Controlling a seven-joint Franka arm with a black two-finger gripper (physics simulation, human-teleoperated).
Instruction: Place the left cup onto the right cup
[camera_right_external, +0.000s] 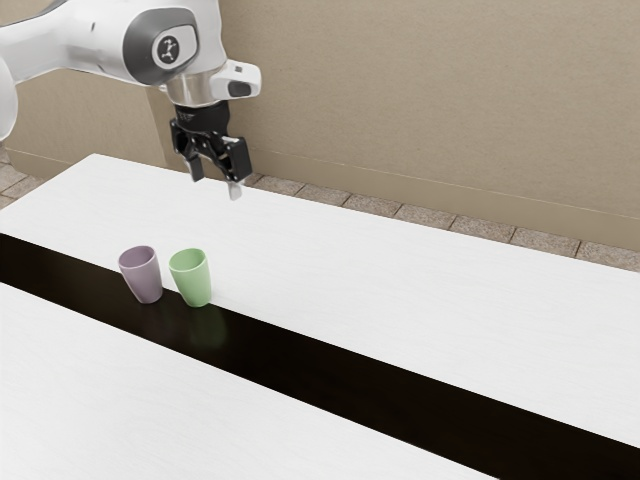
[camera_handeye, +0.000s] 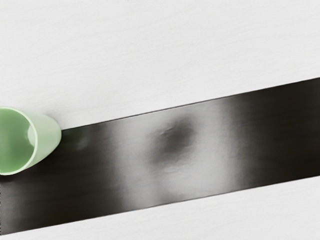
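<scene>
Aloft, the end effector (camera_right_external: 216, 186) gapes; green cup (camera_right_external: 190, 276) upright.

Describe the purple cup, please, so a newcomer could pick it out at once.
A black stripe crosses the white table. Two upright cups stand side by side on it. The purple cup stands toward the exterior view's left, its neighbour being the green cup.
</scene>
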